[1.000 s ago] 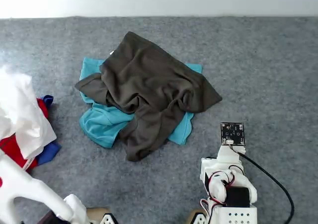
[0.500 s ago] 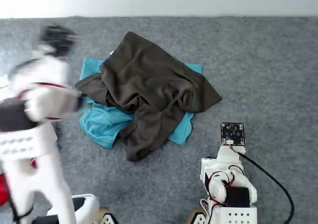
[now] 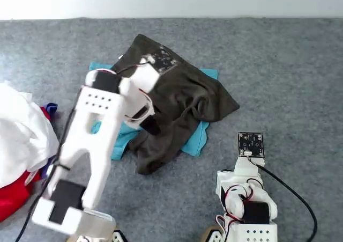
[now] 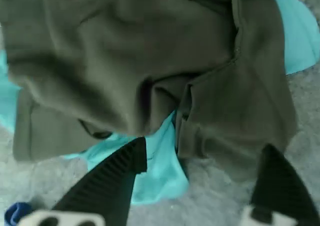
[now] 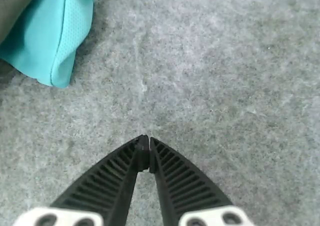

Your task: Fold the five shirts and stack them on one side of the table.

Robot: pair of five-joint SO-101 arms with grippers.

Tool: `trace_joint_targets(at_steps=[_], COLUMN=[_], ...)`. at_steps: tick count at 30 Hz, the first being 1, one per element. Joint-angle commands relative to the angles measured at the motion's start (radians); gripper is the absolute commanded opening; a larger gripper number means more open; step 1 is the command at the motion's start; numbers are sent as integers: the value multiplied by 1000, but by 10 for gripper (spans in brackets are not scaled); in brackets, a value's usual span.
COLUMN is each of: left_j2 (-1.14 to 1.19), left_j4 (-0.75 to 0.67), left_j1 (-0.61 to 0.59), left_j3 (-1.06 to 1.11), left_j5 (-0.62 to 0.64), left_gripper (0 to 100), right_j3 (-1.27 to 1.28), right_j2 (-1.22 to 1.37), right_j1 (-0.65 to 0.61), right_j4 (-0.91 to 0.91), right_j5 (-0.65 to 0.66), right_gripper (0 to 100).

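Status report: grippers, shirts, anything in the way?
Left gripper open above brown shirt. Right gripper shut over grey mat. Brown shirt crumpled on teal shirt, unfolded. White shirt heaped aside, nothing blocking.

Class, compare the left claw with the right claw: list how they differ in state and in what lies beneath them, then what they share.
The left claw is open, fingers wide apart; the right claw is shut, tips touching. The left claw hovers over the dark shirt lying on the turquoise shirt; the right claw is over bare grey table surface, beside the turquoise shirt's edge. Both have black ribbed fingers and hold nothing.
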Motion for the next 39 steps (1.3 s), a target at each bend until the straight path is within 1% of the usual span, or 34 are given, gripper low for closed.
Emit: trace_joint_targets(at_steps=[1, 5, 7, 9, 12, 13, 14, 16, 18, 20, 22, 27, 31, 35, 39], left_j2=[63, 155, 183, 195, 173, 161, 143, 91, 14, -80, -169, -353, -427, -448, -446], left_j4=[-89, -201, -239, -255, -250, -250, -242, -229, -230, -239, -278, -353, -359, -381, -471], left_j1=[11, 8, 6, 6, 11, 11, 5, -2, -23, -60, -100, -252, -416, -624, -835], left_j3=[-8, -8, -8, -8, -8, -8, -7, -8, -8, -8, -24, -108, -219, -337, -378], left_j5=[35, 133, 180, 180, 153, 153, 153, 153, 153, 153, 155, 155, 150, 153, 155], left_gripper=[348, 344, 318, 237, 26, 4, 26, 9, 12, 12, 13, 14, 29, 30, 31], right_j3=[14, 14, 14, 14, 14, 14, 14, 14, 14, 14, 14, 14, 14, 14, 14], right_j2=[-7, -7, -7, -7, -7, -7, -7, -7, -7, -7, -7, -7, -7, -7, -7], right_j1=[-1, -1, -1, -1, -1, -1, -1, -1, -1, -1, -1, -1, -1, -1, -1], right_j4=[7, 7, 7, 7, 7, 7, 7, 7, 7, 7, 7, 7, 7, 7, 7], right_j5=[-11, -11, -11, -11, -11, -11, -11, -11, -11, -11, -11, -11, -11, -11, -11], right_gripper=[10, 10, 10, 10, 10, 10, 10, 10, 10, 10, 10, 10, 10, 10, 10])
